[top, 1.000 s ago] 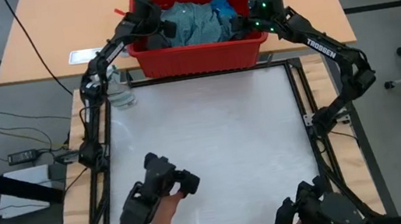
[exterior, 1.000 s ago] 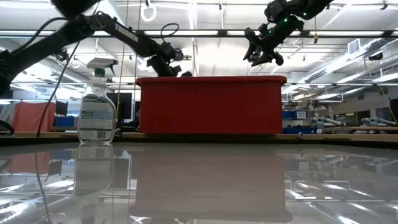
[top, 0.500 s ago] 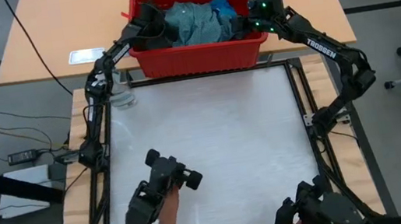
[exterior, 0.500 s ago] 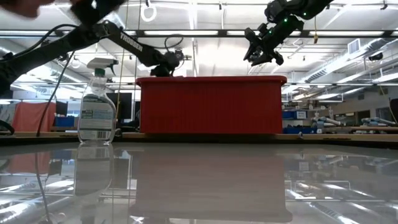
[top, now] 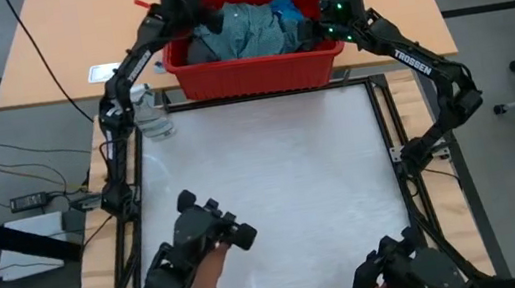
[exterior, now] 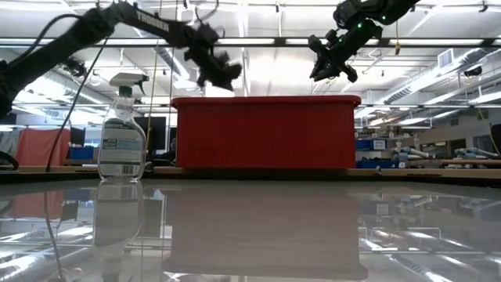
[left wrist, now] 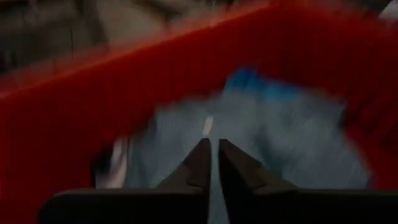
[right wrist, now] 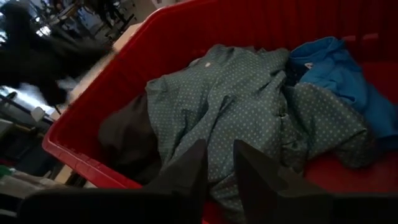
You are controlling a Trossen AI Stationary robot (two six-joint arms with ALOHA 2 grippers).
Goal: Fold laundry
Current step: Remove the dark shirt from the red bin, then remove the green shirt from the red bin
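Observation:
The laundry lies heaped in the red bin (top: 257,71) at the table's far edge. It is a teal dotted shirt (top: 247,29) on top, a bright blue piece (right wrist: 329,62) to the right and a dark grey piece (right wrist: 124,134) to the left. My left gripper (left wrist: 211,152) hangs over the bin's far left corner (top: 204,17), above the rim (exterior: 227,78), with its fingers almost together. My right gripper (right wrist: 219,155) hovers over the bin's right part (top: 303,35), above the rim (exterior: 321,74). Its fingers are narrowly apart over the shirt. My left gripper points slanting down at the teal shirt (left wrist: 280,143). The picture is blurred, and I cannot tell whether any cloth is caught between the fingertips.
A clear spray bottle (top: 155,118) stands at the table's far left corner, beside the bin (exterior: 266,133). Two more dark arm handles, held by a person's hands (top: 215,261), reach over the near edge. The white table top (top: 273,182) lies between them and the bin.
My left gripper first sank into the bin's left part, down to the rim. It then rose clear above the rim and went toward the bin's far left corner.

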